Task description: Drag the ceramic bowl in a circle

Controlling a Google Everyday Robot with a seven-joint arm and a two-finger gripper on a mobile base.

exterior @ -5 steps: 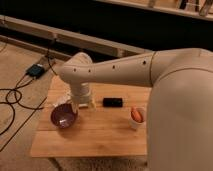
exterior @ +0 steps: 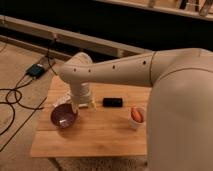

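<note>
Beige arm (exterior: 115, 70) points down, claw (exterior: 75, 105) beside ceramic bowl (exterior: 63, 116).

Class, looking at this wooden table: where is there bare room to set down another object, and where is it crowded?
Free: the front strip of the table, in front of the ceramic bowl and the white cup. Crowded: the back, where the gripper hangs by the bowl's rim, near the black object.

Wooden table (exterior: 95, 137) bears white cup (exterior: 135, 123), perhaps carrot (exterior: 136, 114).
</note>
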